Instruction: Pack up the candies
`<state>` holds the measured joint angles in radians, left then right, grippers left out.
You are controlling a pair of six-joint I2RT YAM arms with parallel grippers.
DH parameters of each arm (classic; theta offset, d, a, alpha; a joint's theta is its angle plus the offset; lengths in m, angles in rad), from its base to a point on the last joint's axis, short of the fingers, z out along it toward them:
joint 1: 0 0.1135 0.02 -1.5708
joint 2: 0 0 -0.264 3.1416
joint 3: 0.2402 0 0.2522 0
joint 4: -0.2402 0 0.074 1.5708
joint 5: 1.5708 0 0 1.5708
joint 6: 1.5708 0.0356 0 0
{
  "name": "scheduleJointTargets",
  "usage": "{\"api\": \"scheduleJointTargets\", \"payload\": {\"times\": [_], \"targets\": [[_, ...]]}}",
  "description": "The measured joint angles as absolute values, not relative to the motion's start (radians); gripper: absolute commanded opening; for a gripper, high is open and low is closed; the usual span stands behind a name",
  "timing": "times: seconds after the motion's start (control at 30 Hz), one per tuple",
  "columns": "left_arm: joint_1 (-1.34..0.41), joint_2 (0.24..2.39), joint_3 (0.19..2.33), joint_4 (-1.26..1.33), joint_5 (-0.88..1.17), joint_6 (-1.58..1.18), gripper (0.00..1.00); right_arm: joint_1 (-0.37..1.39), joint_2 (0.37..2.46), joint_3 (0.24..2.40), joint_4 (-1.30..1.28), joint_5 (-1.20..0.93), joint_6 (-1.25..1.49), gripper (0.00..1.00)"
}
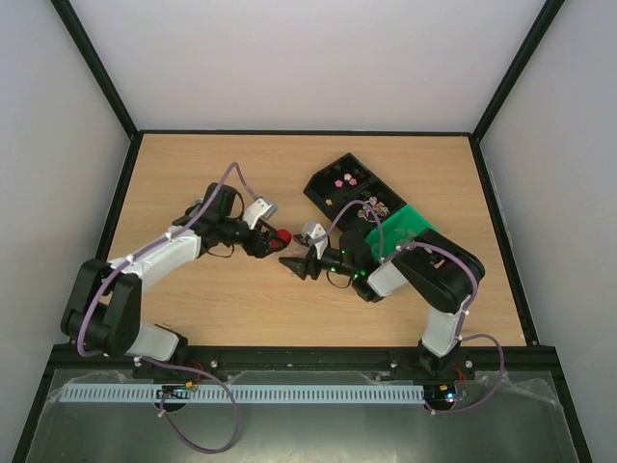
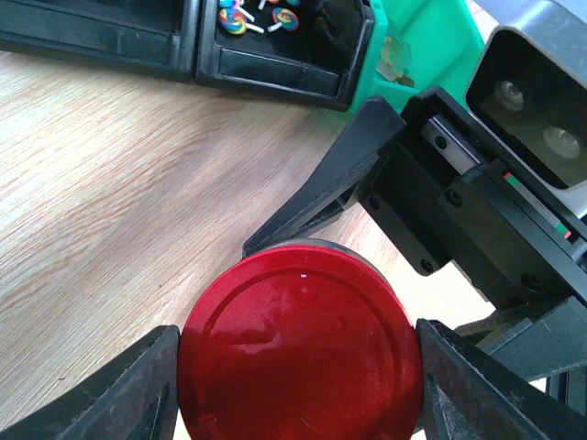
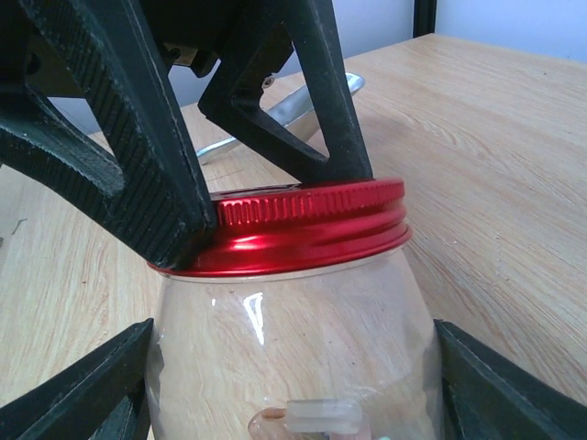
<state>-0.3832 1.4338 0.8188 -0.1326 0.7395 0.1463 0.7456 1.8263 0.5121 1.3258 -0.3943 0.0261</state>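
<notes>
One red lid (image 2: 301, 344) is pinched between the left jaws; the right jaws clasp the one glass jar (image 3: 293, 339). Two black trays hold candies (image 2: 234, 20), more than three showing.

Likely robot lab cell: wood table (image 1: 193, 174) boxed by white panels (image 1: 308, 58) (black frame (image 1: 96, 68) at corners).

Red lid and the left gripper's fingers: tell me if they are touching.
Touching. The left wrist view shows the left gripper with its fingers flush against both sides of the red lid, no gap.
</notes>
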Motion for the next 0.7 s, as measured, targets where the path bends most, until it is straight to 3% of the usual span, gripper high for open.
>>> {"api": "scheduleJointTargets", "payload": {"times": [0.57,0.7], "targets": [[-0.398,1.422,0.986,-0.530,0.757,0.665,0.37,0.741,1.839,0.509,1.411,-0.551,0.082,0.02],[-0.424,1.422,1.016,-0.595,0.720,0.756,0.33,0.742,1.846,0.508,1.421,-0.582,0.086,0.13]]}}
